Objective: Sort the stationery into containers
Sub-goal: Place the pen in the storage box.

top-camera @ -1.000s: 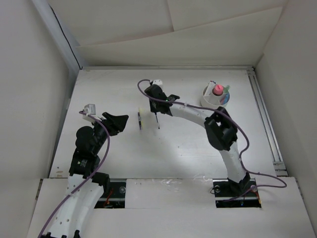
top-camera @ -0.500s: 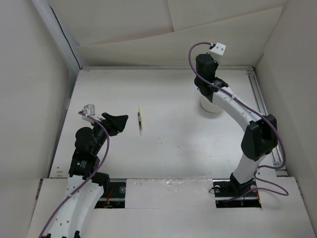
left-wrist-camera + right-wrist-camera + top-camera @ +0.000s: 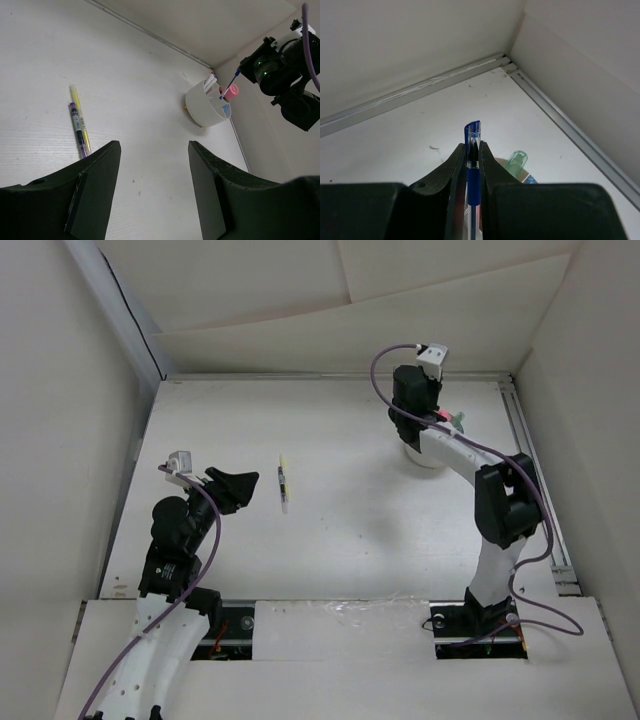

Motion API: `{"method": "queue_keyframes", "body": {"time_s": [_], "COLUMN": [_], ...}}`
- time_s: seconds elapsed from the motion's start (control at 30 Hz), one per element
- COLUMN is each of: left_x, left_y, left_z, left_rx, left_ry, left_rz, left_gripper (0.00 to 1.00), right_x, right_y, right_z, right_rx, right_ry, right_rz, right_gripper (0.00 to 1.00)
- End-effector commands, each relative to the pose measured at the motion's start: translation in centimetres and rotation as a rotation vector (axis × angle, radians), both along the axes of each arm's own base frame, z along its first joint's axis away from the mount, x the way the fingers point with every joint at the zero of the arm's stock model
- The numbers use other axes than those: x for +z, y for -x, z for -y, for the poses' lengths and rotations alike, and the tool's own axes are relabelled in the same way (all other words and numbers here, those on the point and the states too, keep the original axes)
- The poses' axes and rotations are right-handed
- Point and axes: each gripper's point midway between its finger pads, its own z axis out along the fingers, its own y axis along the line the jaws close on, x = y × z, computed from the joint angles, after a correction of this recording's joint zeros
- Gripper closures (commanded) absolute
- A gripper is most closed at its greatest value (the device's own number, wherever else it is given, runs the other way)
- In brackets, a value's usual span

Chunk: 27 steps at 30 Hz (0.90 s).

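Observation:
My right gripper (image 3: 473,146) is shut on the thin blue pen (image 3: 473,165), holding it upright over the white cup (image 3: 425,457) at the back right. In the top view the right gripper (image 3: 417,410) hovers just above the cup. A pink marker (image 3: 440,417) and a green marker (image 3: 458,421) stick out of the cup; the green marker (image 3: 516,161) also shows under my right fingers. The yellow pen (image 3: 283,480) lies on the table at centre left, with a dark pen (image 3: 77,127) against it. My left gripper (image 3: 155,150) is open and empty, low at the left.
White walls enclose the table on the left, back and right. A metal rail (image 3: 535,480) runs along the right edge. From the left wrist view the cup (image 3: 205,107) stands near the back right corner, with the right arm (image 3: 280,75) above it.
My right arm has carried the blue pen from the table centre, beside the yellow pen, to above the cup. The left arm has not moved.

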Motion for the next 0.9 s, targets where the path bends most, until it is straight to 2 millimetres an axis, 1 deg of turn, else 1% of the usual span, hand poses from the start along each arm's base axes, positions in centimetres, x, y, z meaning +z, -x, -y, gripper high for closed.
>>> {"method": "queue_keyframes", "body": {"time_s": [0.0,0.03,0.07,0.1,0.13,0.17,0.23,0.27,0.3,0.33,0.37,0.4,0.43,0.5,0.53,0.57,0.6,0.7,0.73,0.77,0.83,0.87], "left_x": [1.1,1.1,1.1,1.1,1.1,1.1,1.1,1.1,1.1,1.1,1.1,1.1,1.1,1.1,1.1,1.1,1.1,1.1,1.1,1.1,1.3,1.3], "left_y": [0.1,0.1,0.1,0.1,0.1,0.1,0.1,0.1,0.1,0.1,0.1,0.1,0.1,0.1,0.1,0.1,0.1,0.1,0.1,0.1,0.2,0.2], "left_z": [0.2,0.2,0.2,0.2,0.2,0.2,0.2,0.2,0.2,0.2,0.2,0.2,0.2,0.2,0.2,0.2,0.2,0.2,0.2,0.2,0.2,0.2], "left_rx": [-0.014,-0.014,-0.014,-0.014,-0.014,-0.014,-0.014,-0.014,-0.014,-0.014,-0.014,-0.014,-0.014,-0.014,-0.014,-0.014,-0.014,-0.014,-0.014,-0.014,-0.014,-0.014], "left_ry": [0.008,0.008,0.008,0.008,0.008,0.008,0.008,0.008,0.008,0.008,0.008,0.008,0.008,0.008,0.008,0.008,0.008,0.008,0.008,0.008,0.010,0.010], "left_rz": [0.048,0.048,0.048,0.048,0.048,0.048,0.048,0.048,0.048,0.048,0.048,0.048,0.048,0.048,0.048,0.048,0.048,0.048,0.048,0.048,0.057,0.057], "left_gripper": [0.47,0.47,0.47,0.47,0.47,0.47,0.47,0.47,0.47,0.47,0.47,0.47,0.47,0.47,0.47,0.47,0.47,0.47,0.47,0.47,0.47,0.47], "right_x": [0.8,0.4,0.5,0.0,0.0,-0.4,-0.4,-0.8,-1.3,-1.2,-1.7,-1.5,-1.9,-1.4,-1.2,-1.8,-1.6,-2.4,-2.3,-2.6,-2.6,-2.9], "right_y": [0.2,0.1,0.3,0.1,0.3,0.1,0.1,0.2,0.2,0.2,0.1,0.2,0.1,0.2,0.2,0.2,0.4,0.4,0.6,0.5,0.6,0.5], "right_z": [1.2,1.3,1.5,1.4,1.5,1.5,1.5,1.1,1.2,1.1,1.1,1.3,1.2,1.4,0.9,0.9,1.1,0.7,0.8,0.3,0.4,0.4], "right_rx": [-0.099,-0.113,-0.127,-0.126,-0.138,-0.139,-0.139,-0.140,-0.148,-0.148,-0.147,-0.159,-0.159,-0.170,-0.161,-0.160,-0.172,-0.175,-0.184,-0.175,-0.184,-0.183], "right_ry": [0.037,0.051,0.054,0.060,0.061,0.061,0.061,0.066,0.078,0.074,0.086,0.090,0.090,0.100,0.103,0.113,0.122,0.134,0.136,0.136,0.144,0.150], "right_rz": [0.053,0.050,0.052,0.041,0.041,0.039,0.039,0.031,0.016,0.024,0.008,0.012,0.011,0.019,0.024,0.013,0.011,0.001,0.002,0.003,-0.005,-0.011], "right_gripper": [1.00,1.00,1.00,1.00,1.00,1.00,1.00,1.00,1.00,1.00,1.00,1.00,1.00,1.00,1.00,1.00,1.00,1.00,1.00,1.00,1.00,1.00]}}
